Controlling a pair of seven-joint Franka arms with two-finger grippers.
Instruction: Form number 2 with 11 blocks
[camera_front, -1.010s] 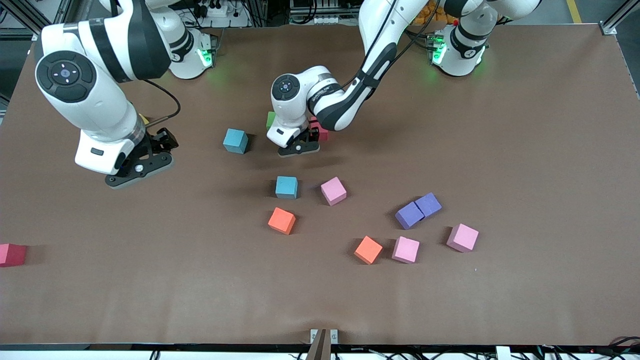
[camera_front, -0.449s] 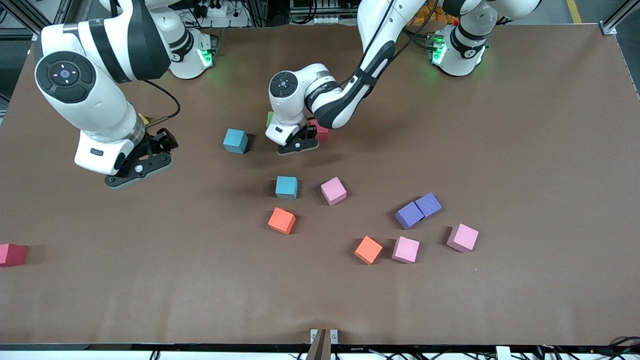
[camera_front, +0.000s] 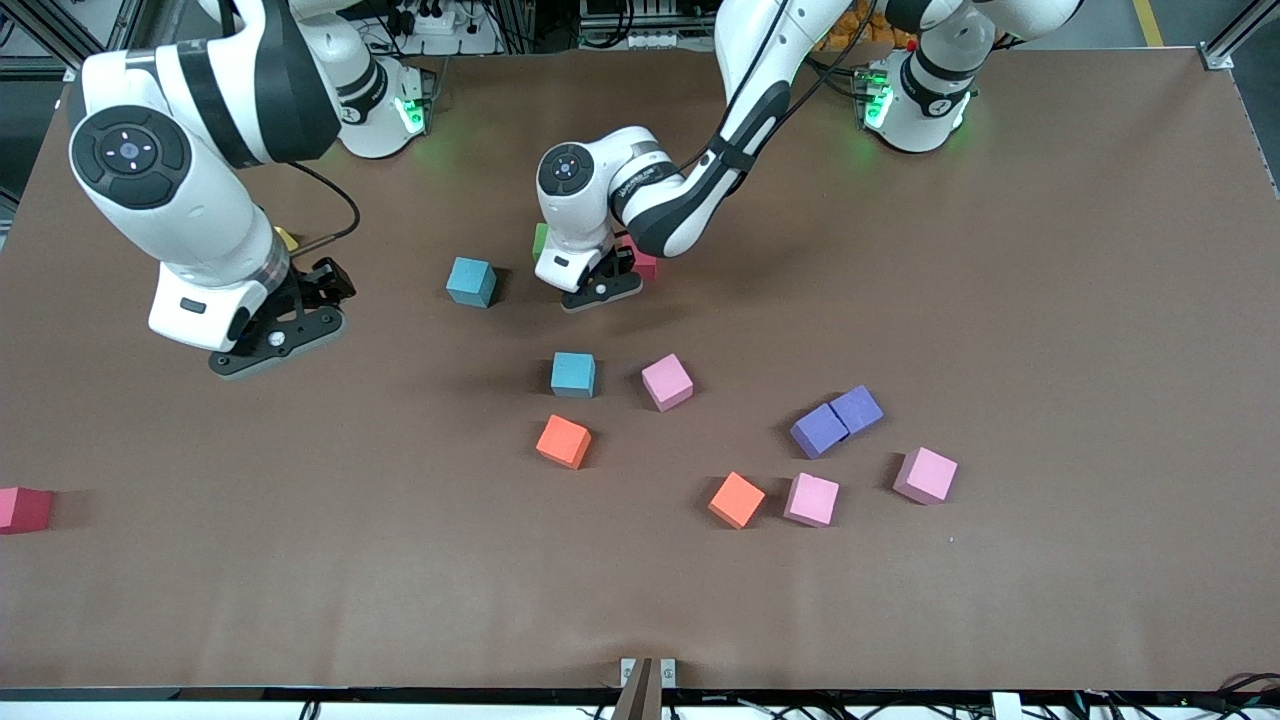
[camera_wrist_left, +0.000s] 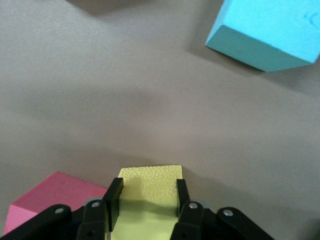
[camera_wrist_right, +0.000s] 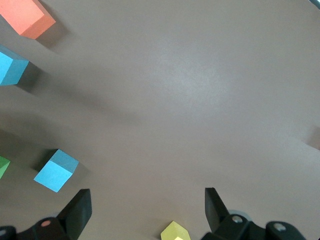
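- Gripping a yellow block, the left gripper is down low at the table, near the middle of it. Its two black fingers press on the block's two sides.
- A red block lies just beside that gripper, and a bit of a green block peeks out from under the left arm.
- One light blue block lies near the left gripper, toward the right arm's end of the table.
- The right gripper waits above the table at the right arm's end. Its jaws are wide apart and hold nothing.
- A second yellow block lies by the right arm, mostly hidden under it.
- The number 2 is not made yet. The blocks lie scattered, nearer to the front camera than the left gripper.
- Another light blue block and a pink block lie near each other, apart.
- An orange block lies a little nearer to the camera than those two.
- Two purple blocks touch each other, toward the left arm's end.
- A second orange block lies just beside a second pink block, and a third pink block lies near them.
- A dark red block lies all alone at the table's edge, at the right arm's end.
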